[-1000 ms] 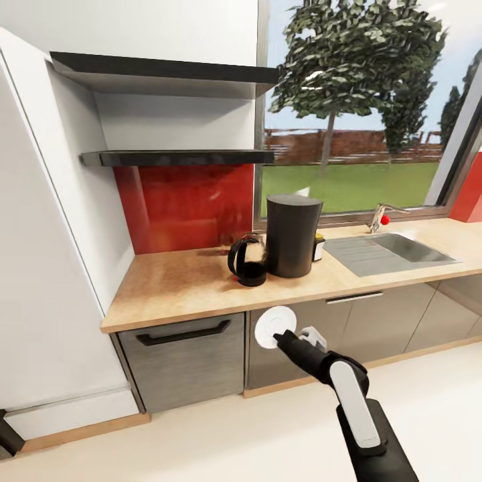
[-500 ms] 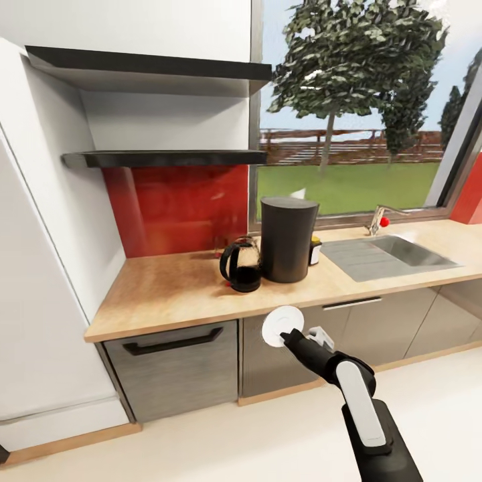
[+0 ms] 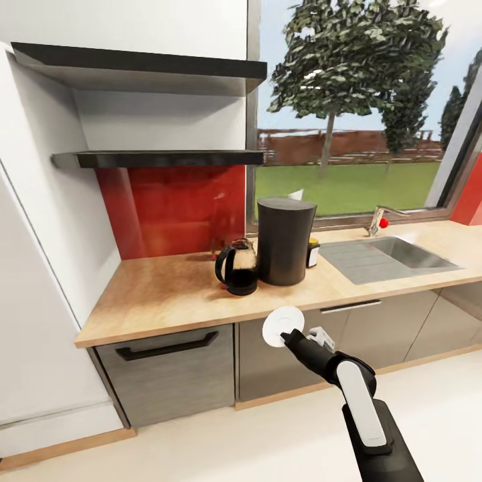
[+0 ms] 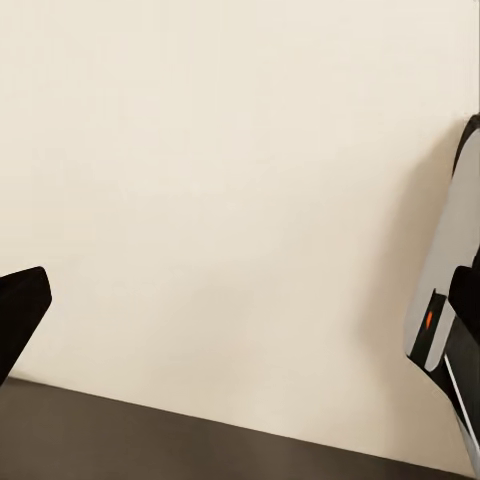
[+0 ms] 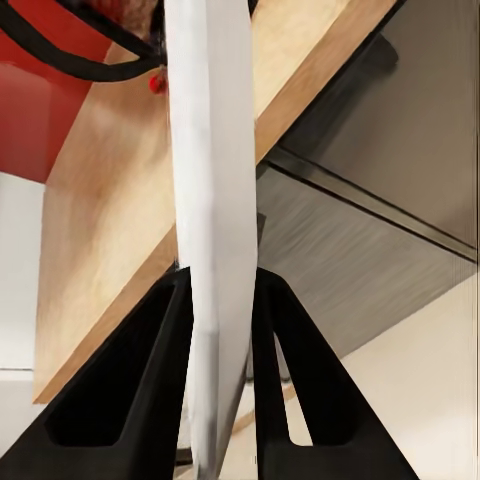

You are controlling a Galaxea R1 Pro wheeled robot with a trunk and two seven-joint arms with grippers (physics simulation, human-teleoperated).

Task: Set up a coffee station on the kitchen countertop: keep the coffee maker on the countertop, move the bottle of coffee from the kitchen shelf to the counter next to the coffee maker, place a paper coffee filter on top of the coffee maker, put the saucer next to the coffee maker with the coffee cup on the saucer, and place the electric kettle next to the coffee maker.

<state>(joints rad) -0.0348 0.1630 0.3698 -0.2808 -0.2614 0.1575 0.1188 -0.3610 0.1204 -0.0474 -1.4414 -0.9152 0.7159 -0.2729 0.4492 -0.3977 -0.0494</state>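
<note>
- The right gripper (image 3: 289, 337) clamped the saucer (image 3: 282, 326) on edge at lower centre, below the kitchen countertop (image 3: 167, 291).
- The electric kettle (image 3: 235, 268) touched the coffee maker (image 3: 285, 231) at centre.
- The left gripper's state could not be told.

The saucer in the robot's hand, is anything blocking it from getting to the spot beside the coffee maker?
Nothing visible does. The right gripper holds the saucer on edge in front of the drawer fronts, below the kitchen countertop. The wood in front of the coffee maker is bare; the electric kettle stands at its left.
</note>
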